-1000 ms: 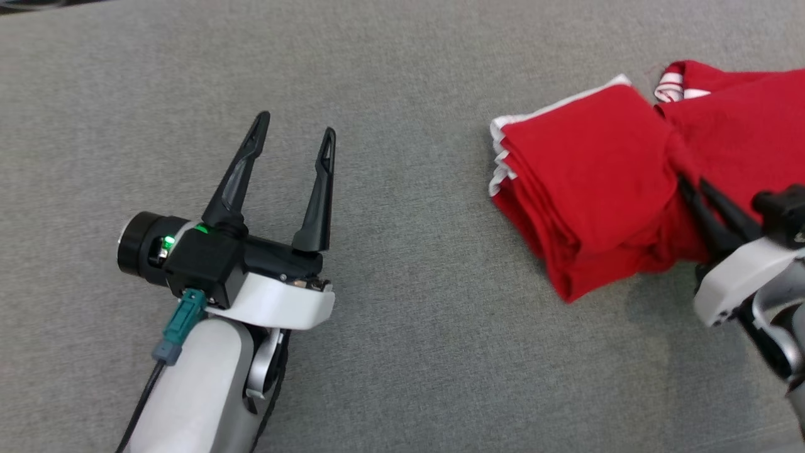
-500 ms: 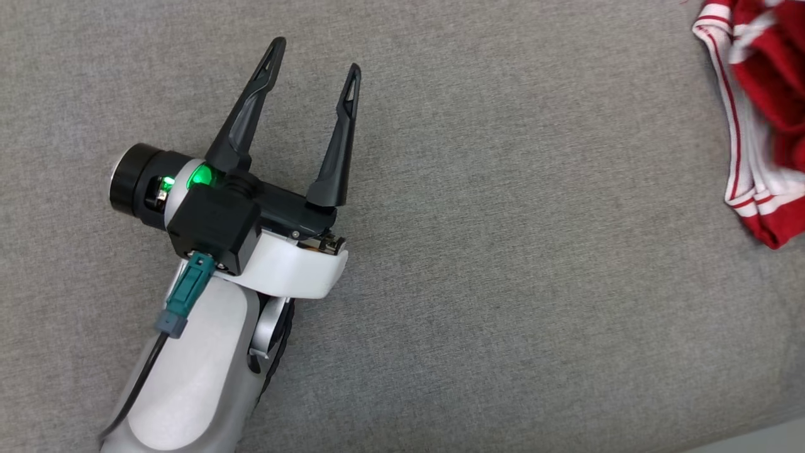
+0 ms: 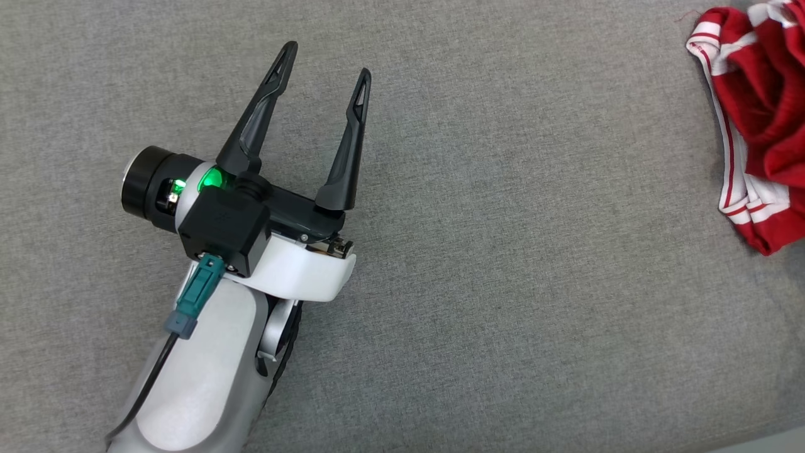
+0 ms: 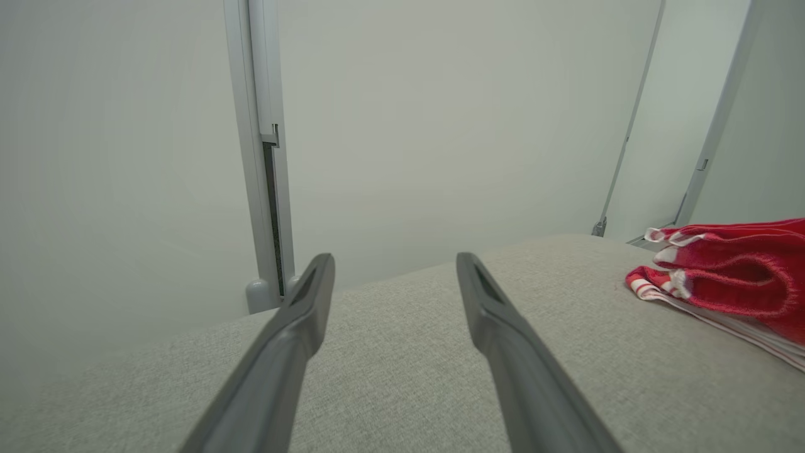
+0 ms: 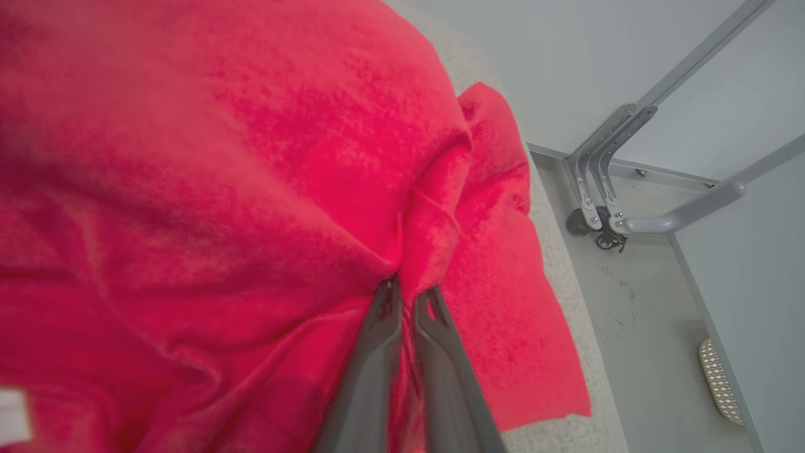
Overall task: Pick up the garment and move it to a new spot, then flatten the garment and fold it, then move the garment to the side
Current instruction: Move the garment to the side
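Observation:
The garment (image 3: 758, 119) is red with white striped trim and lies bunched at the right edge of the grey cushioned surface in the head view. In the left wrist view the garment (image 4: 736, 277) sits off to the right. My left gripper (image 3: 324, 60) hovers open over bare fabric at the left, far from the cloth, its fingers (image 4: 302, 314) spread with nothing between them. In the right wrist view my right gripper (image 5: 405, 292) is shut on a pinched fold of the garment (image 5: 251, 157), which covers most of that view.
The grey fabric surface (image 3: 503, 283) spreads wide between my left gripper and the garment. Its right edge (image 5: 560, 270) drops to a pale floor with a grey metal frame (image 5: 604, 182). Pale walls and a metal post (image 4: 258, 157) stand behind the surface.
The garment went from a folded bundle at centre right to the far right edge, and the right gripper left the head view. The head view shifted, so the left gripper sits higher.

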